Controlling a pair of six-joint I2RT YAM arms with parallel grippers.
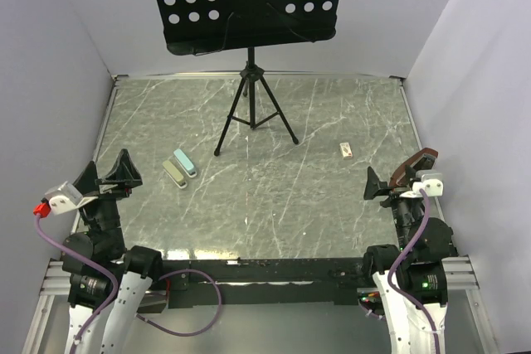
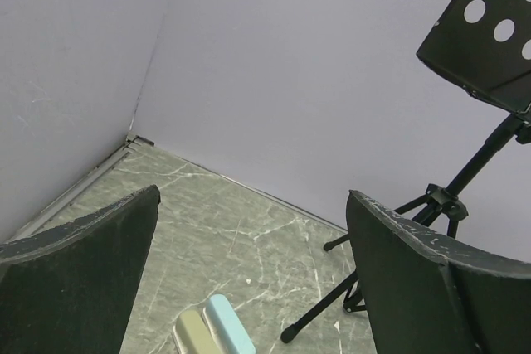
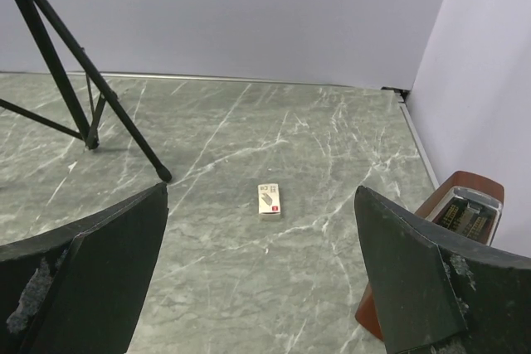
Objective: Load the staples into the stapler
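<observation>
The staples box (image 1: 346, 149), tiny, white and tan, lies flat on the marble table right of centre. It also shows in the right wrist view (image 3: 270, 199), ahead of and between the fingers. No loose silvery strip shows. Two small staplers lie side by side at the left, one light blue (image 1: 185, 162) and one olive (image 1: 174, 173). Both show low in the left wrist view (image 2: 228, 331). A reddish-brown stapler (image 1: 412, 167) stands tilted with its channel open, beside my right gripper (image 1: 392, 184). My left gripper (image 1: 106, 173) is open and empty, and so is the right.
A black tripod music stand (image 1: 251, 80) stands at the back centre, its legs (image 1: 253, 122) spread on the table. White walls close in the table on three sides. The brown stapler (image 3: 463, 220) sits just beyond my right finger (image 3: 423, 288).
</observation>
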